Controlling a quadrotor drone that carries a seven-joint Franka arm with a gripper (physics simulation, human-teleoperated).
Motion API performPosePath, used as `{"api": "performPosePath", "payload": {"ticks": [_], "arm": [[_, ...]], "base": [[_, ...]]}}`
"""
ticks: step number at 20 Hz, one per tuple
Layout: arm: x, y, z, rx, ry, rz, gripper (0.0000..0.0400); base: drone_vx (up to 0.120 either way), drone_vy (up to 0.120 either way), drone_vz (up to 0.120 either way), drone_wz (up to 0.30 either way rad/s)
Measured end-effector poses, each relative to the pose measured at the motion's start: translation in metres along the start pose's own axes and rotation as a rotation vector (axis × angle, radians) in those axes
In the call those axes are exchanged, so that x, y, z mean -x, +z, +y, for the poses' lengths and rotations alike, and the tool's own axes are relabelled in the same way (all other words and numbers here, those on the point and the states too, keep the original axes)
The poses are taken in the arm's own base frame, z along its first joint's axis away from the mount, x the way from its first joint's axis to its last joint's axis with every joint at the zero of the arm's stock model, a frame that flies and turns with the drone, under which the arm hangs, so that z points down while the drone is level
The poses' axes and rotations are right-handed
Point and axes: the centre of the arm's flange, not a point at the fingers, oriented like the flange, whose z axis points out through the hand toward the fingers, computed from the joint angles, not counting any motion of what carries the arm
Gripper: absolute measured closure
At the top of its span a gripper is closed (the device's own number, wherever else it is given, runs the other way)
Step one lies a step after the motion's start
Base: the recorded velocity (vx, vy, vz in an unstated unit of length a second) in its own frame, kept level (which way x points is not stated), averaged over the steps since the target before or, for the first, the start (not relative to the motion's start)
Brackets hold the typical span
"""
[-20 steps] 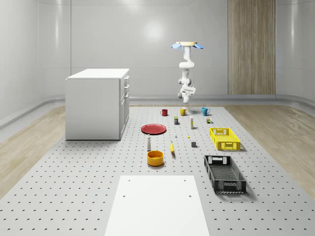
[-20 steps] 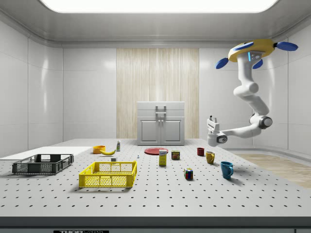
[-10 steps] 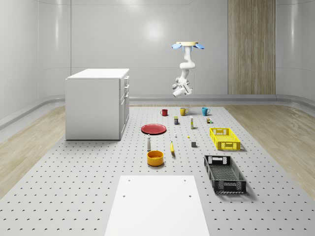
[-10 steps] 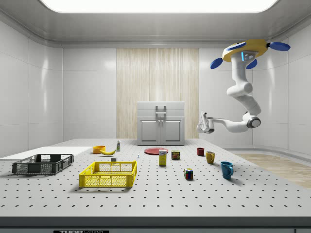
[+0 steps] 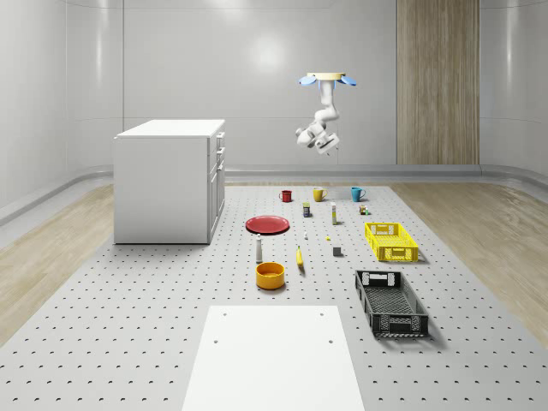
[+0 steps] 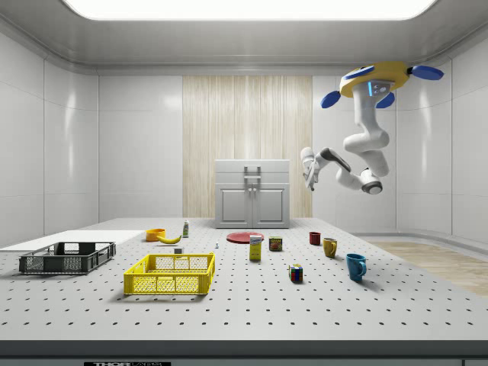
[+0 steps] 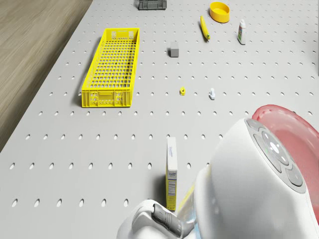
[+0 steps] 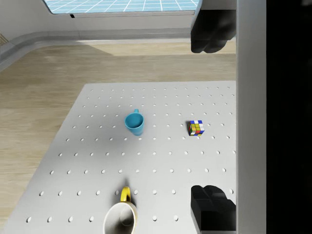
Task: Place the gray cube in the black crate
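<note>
The gray cube (image 5: 337,252) (image 7: 174,52) sits on the perforated table beside the yellow crate (image 5: 391,241) (image 7: 111,67). The black crate (image 5: 391,302) (image 6: 67,258) (image 7: 152,4) stands nearer the table's front, with nothing visible inside. The drone (image 5: 325,80) (image 6: 374,78) hovers high over the table's far end, above the mugs. Its arm is folded up, so the gripper (image 5: 306,137) (image 6: 307,171) (image 8: 210,118) hangs well above the table and far from the cube. In the wrist view the dark fingers (image 8: 213,29) stand wide apart with nothing between them.
A blue mug (image 8: 134,122), a Rubik's cube (image 8: 196,127) and a yellow mug (image 8: 121,217) lie below the gripper. Banana (image 7: 205,27), orange bowl (image 7: 220,11), bottle (image 7: 241,31), a box (image 7: 171,173) and a red plate (image 5: 268,224) share the table. A white cabinet (image 5: 169,180) stands at the whole-scene view's left.
The arm has folded upward, lifting the gripper from just above mug height to about midway between the table and the drone's body. In the side view drone and gripper have shifted left.
</note>
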Motion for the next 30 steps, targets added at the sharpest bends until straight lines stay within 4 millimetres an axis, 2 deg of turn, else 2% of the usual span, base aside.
{"api": "performPosePath", "payload": {"ticks": [4,8,16,21,30], "arm": [[0.017,0.002,-0.017,0.168,-0.006,0.172,0.0],[0.025,0.006,-0.025,0.25,-0.009,0.259,0.0],[0.031,0.009,-0.03,0.31,-0.011,0.322,0.0],[0.032,0.009,-0.031,0.321,-0.012,0.334,0.0],[0.032,0.01,-0.032,0.326,-0.012,0.341,0.0]], "base": [[0.12,0.0,-0.12,0.0],[0.12,0.0,-0.12,0.0],[0.12,0.0,-0.12,0.0],[0.12,-0.096,-0.12,0.0],[0.12,0.0,-0.004,0.0]]}}
